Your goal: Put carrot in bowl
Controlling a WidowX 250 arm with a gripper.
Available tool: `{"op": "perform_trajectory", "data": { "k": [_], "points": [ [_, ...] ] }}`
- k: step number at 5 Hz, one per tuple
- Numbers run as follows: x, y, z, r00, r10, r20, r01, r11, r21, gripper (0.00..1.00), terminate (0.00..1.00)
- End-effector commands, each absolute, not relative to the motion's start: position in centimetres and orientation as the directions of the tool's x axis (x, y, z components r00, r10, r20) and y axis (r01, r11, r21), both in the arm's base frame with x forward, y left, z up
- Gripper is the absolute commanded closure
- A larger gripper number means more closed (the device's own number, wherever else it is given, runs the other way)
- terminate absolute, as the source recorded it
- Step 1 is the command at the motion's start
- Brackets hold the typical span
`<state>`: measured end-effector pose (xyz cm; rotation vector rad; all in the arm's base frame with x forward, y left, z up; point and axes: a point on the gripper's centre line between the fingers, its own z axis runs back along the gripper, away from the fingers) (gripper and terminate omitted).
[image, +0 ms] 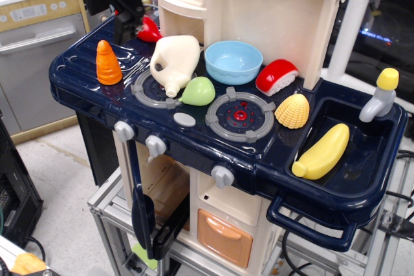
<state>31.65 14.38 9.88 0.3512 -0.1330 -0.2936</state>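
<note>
A toy kitchen with a dark blue counter (97, 98) fills the scene, its cream back panel rising on the far side and a grey appliance front standing off to the left.

At the far left corner the gripper (124, 29) hangs from above, dark and blurred, its tip just over the counter, partly covering a red-and-yellow toy bottle (149, 28). How the jaws stand cannot be told: they read as one black mass, with nothing visibly held.

Just near of it, and apart from it, the carrot (108, 63) stands upright on its wide base at the left end of the counter. It looks like hollow hard plastic: light, stiff, likely a little slippery. Its stacked ridges should give the pads some bite; a pinch across the middle rings, where the cone is neither too broad nor too thin, seems the safest hold, since a grip near the tip could squeeze it out.

To the right a cream jug (174, 63) lies tilted over the left burner, with a green pear-like piece (198, 91) touching its near side. Beyond the jug, against the back panel, sits the bowl (233, 61), light blue and empty. Further right come a red-and-white piece (276, 77), a yellow ridged corn piece (292, 110), and in the sink a banana (321, 152).
</note>
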Motion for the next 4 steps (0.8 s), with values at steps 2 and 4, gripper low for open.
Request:
{"op": "perform_trajectory", "data": {
  "k": [2, 4],
  "points": [
    [32.5, 16.5, 7.5, 0.929, -0.333, 0.163, 0.282, 0.92, 0.272, 0.0, 0.0],
    [32.6, 16.7, 5.6, 0.944, -0.279, 0.177, 0.237, 0.946, 0.223, 1.0, 0.0]
  ]
}}
